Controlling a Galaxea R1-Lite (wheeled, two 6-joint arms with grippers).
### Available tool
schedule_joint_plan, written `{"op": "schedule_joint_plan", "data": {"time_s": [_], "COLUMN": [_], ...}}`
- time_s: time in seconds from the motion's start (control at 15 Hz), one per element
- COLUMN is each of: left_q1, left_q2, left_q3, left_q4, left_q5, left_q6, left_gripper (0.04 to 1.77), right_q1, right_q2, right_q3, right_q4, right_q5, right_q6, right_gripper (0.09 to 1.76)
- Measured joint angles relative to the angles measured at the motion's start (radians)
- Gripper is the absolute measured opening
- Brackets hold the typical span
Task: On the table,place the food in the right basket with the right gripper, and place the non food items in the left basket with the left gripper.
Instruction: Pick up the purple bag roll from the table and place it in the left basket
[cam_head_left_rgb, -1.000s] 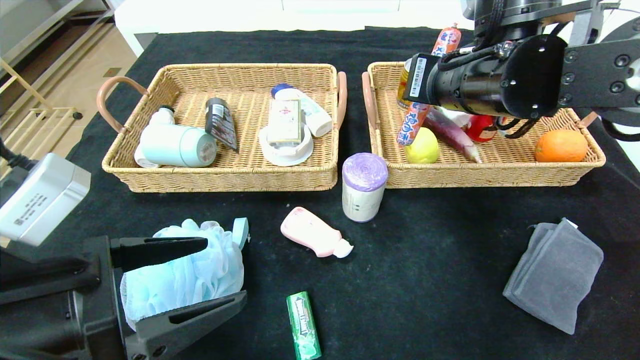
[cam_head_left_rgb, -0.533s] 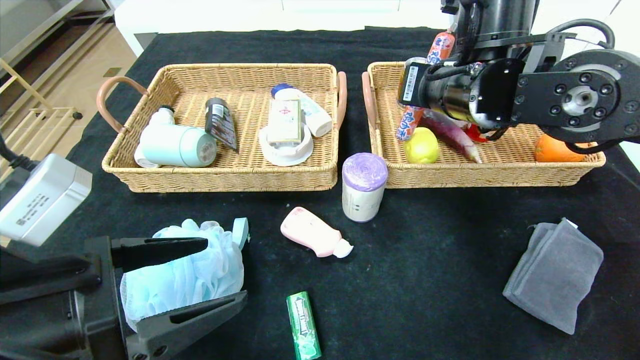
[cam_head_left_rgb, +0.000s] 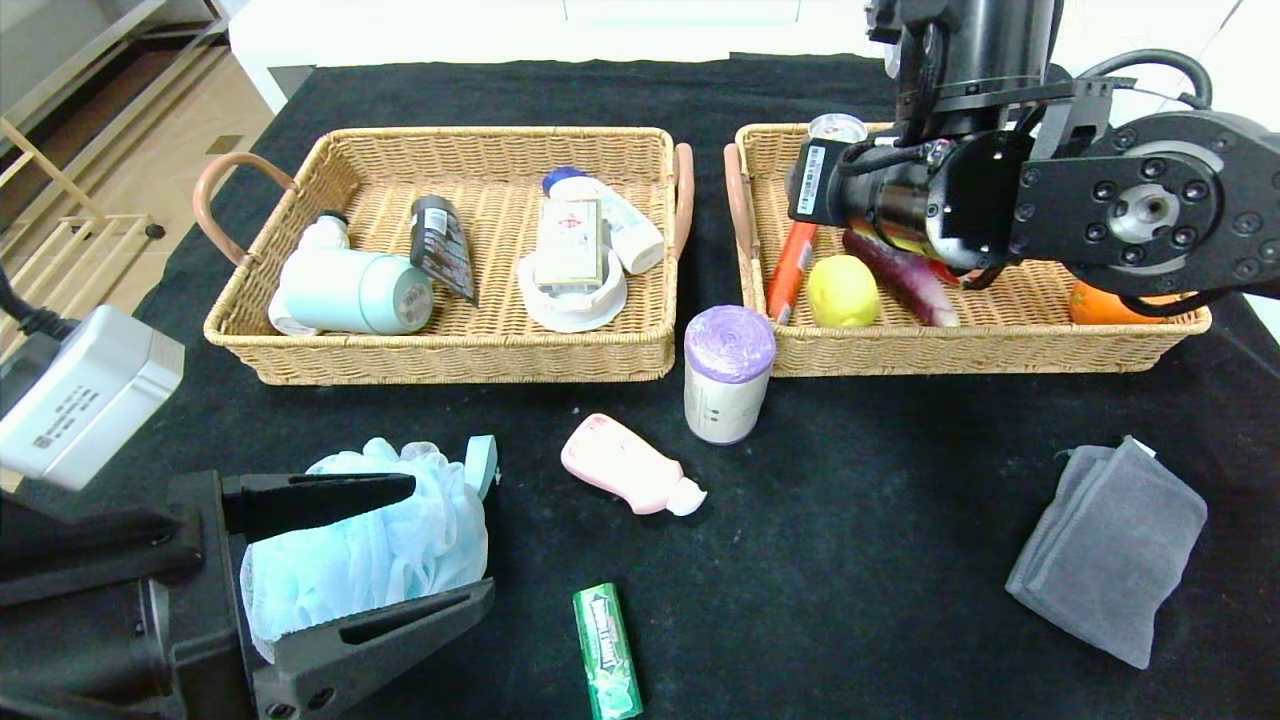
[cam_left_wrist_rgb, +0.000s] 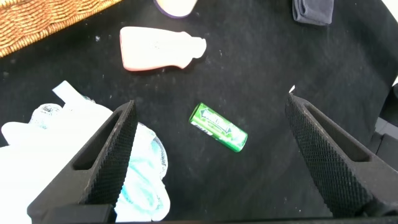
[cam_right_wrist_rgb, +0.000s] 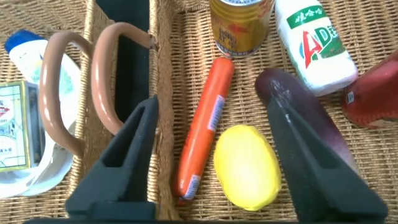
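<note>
Black cloth covers the surface (cam_head_left_rgb: 900, 520). Beside the tan woven right basket (cam_head_left_rgb: 985, 345) stands a white roll (cam_head_left_rgb: 728, 375) topped purple; inside lie an orange sausage (cam_right_wrist_rgb: 205, 127) and yellow lemon (cam_right_wrist_rgb: 247, 166). Nearby: pink bottle (cam_head_left_rgb: 630, 465), green gum pack (cam_left_wrist_rgb: 218, 127), grey towel (cam_head_left_rgb: 1105, 548), light-blue pouf (cam_head_left_rgb: 365, 545).

Right pincer (cam_right_wrist_rgb: 211, 155) spread wide above sausage (cam_right_wrist_rgb: 205, 130), lemon (cam_right_wrist_rgb: 247, 166) beside, right basket (cam_right_wrist_rgb: 163, 74)

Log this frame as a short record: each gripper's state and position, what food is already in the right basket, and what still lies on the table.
right gripper: open, above the right basket, holding nothing
left gripper: open, low over the table, one finger against the bath pouf
food in right basket: sausage, lemon, orange, purple vegetable, drinks
food on table: gum pack
non-food on table: bath pouf, pink bottle, bag roll, grey towel
left basket: holds several items
</note>
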Motion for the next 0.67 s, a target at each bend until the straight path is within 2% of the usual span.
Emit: {"op": "schedule_joint_plan", "data": {"time_s": [0.2, 0.67], "left_q1": [0.001, 0.016], "left_q2": [0.000, -0.006], "left_q3": [0.000, -0.004], "left_q4": [0.000, 0.002], "left_q5": [0.000, 0.000], "left_q6": [0.000, 0.013], "left_gripper": [1.72, 1.72], "right_q1": [0.007, 0.070], "right_q2": [-0.024, -0.201], "right_q3": [0.038, 0.281], "right_q4": [0.003, 0.010], "right_q5": [-0.009, 0.019], "right_q6": [0.001, 0.001], "right_gripper": [1.43, 1.60]}}
